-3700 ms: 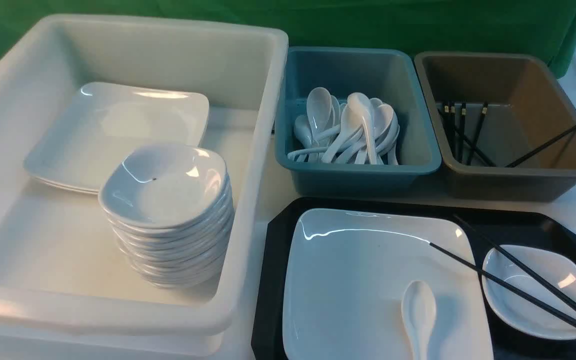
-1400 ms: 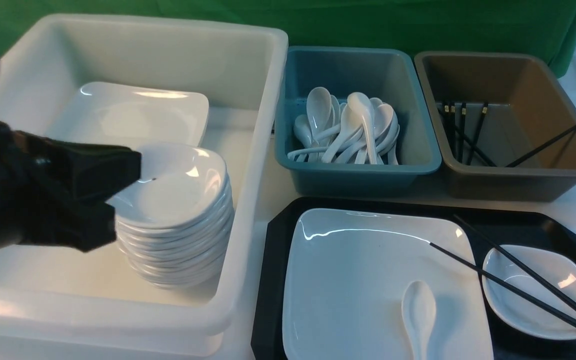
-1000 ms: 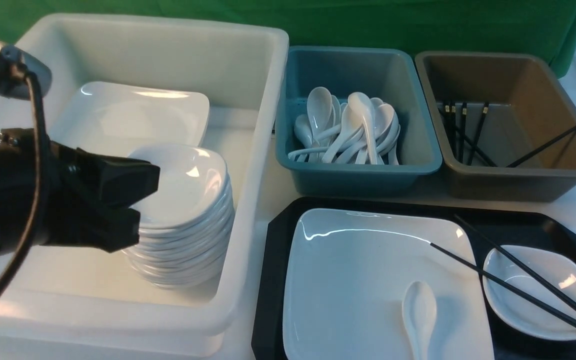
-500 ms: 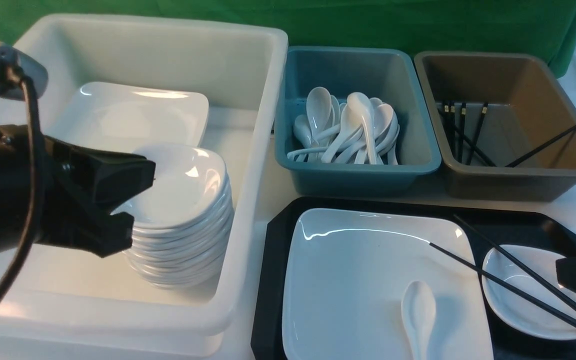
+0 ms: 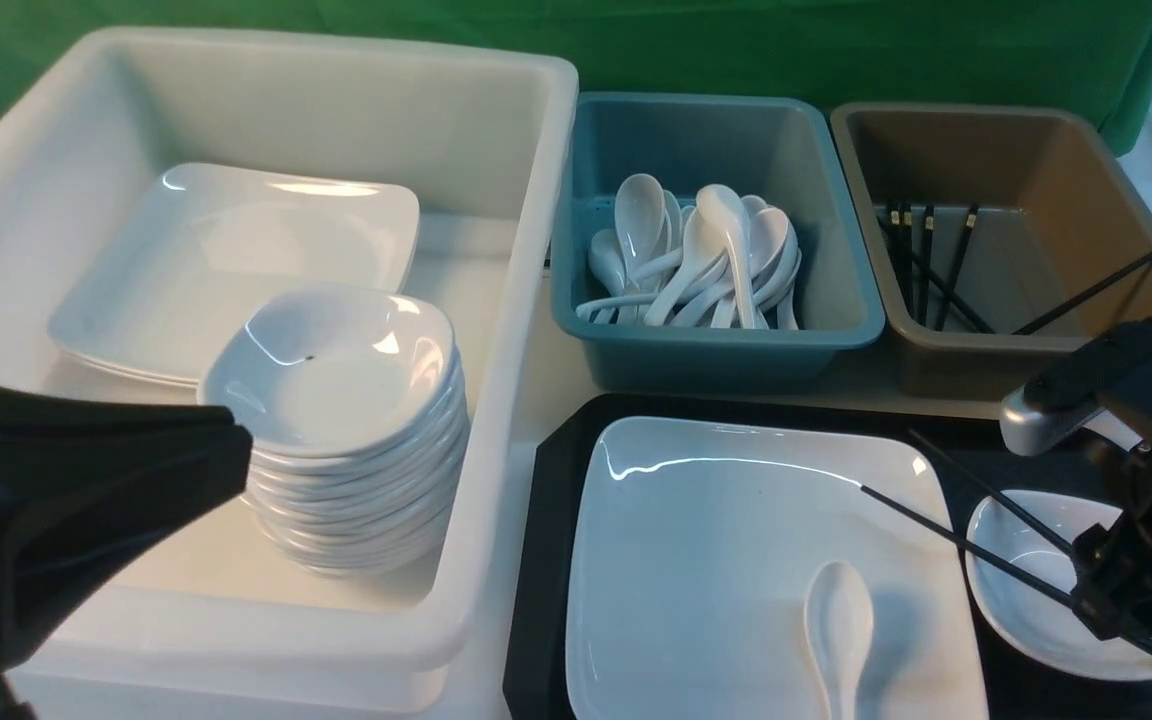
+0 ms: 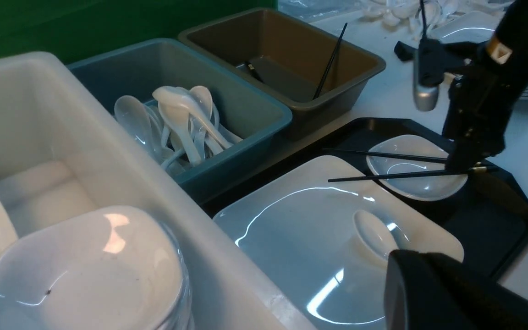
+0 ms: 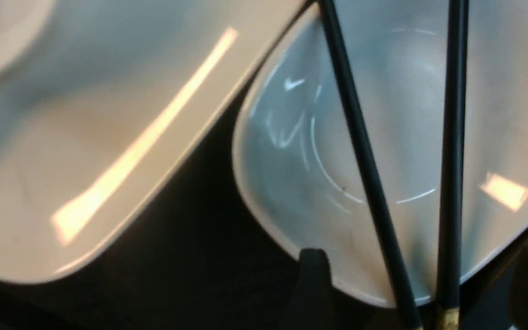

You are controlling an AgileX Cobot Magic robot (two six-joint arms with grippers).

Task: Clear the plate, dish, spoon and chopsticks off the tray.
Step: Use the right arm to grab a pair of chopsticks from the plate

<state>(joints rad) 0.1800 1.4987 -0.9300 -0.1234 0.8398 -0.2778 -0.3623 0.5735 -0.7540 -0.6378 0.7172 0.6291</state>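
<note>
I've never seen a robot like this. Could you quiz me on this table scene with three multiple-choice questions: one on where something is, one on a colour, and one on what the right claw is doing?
1. Where does the spoon on the tray lie?
A. in the small bowl
B. on the plate
C. on the tray's bare floor

2. What colour is the bin holding the spoon pile?
A. teal
B. brown
C. white

3. How does the right gripper stand at the chopsticks?
A. shut on them
B. shut on the spoon
C. open, astride them

Answers: B, the spoon rests on the plate's near part. A, the bin's walls are teal. C, the right wrist view shows the fingers apart with both sticks between them.
</note>
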